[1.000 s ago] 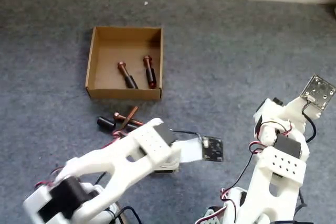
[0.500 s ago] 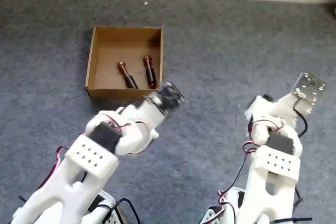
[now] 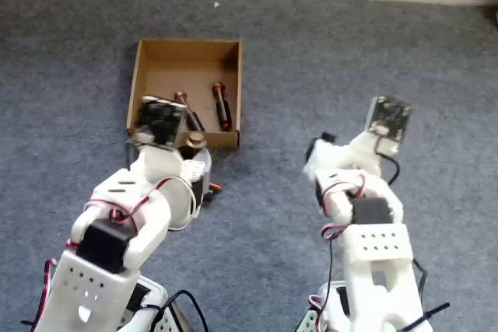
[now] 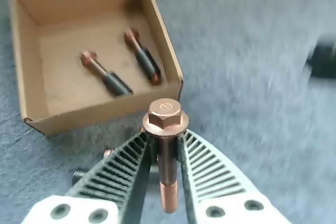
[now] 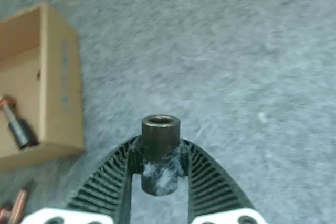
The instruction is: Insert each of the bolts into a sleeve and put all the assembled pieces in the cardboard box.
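Carpet (image 3: pixel 334 60); two assemblies (image 3: pixel 222 106) (image 3: pixel 192 119) in cardboard box (image 3: pixel 187 43)

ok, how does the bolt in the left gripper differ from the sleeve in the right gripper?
Colour: the bolt is copper-toned, the sleeve dark, nearly black. Shape: the bolt is a slim solid shank with a hex flange head; the sleeve is a stubby tube with an open bore. Shared: each is clamped end-up, bolt in the left gripper, sleeve in the right gripper.
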Controlling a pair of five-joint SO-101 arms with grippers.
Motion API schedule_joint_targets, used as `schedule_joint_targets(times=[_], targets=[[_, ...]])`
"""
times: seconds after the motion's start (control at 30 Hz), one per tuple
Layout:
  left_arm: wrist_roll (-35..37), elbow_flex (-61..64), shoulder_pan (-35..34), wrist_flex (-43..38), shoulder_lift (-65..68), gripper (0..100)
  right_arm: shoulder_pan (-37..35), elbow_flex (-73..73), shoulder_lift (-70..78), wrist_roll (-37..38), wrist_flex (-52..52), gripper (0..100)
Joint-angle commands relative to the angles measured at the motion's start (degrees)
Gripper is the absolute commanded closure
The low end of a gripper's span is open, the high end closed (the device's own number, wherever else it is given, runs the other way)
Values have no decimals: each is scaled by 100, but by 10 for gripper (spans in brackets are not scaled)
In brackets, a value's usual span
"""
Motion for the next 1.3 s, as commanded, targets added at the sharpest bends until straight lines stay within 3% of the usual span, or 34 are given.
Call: schedule_joint_targets(times=[0.0, 0.3, 0.5, 0.73, 0.93, 1.07, 1.27], targets=[[466, 251, -48, -730, -558, 993, -760, 242, -866, -53, -66, 995], [993, 936, -48, -1767, -1437, 994, -1982, 1244, -2668, 879, -92, 995], [1187, 892, -31, -1864, -1727, 994, -2712, 1824, -3424, 2409, -110, 995], [1160, 919, -4, -1837, -1982, 994, -3284, 2923, -4611, 3138, -936, 995], [1160, 1015, 207, -1749, -2079, 994, -3433, 3222, -5393, 3226, -954, 995], [1169, 1244, 620, -1741, -2079, 994, -3433, 3222, -5393, 3218, -954, 995], [1187, 1437, 681, -1714, -2079, 994, -3433, 3178, -5393, 3218, -954, 995]])
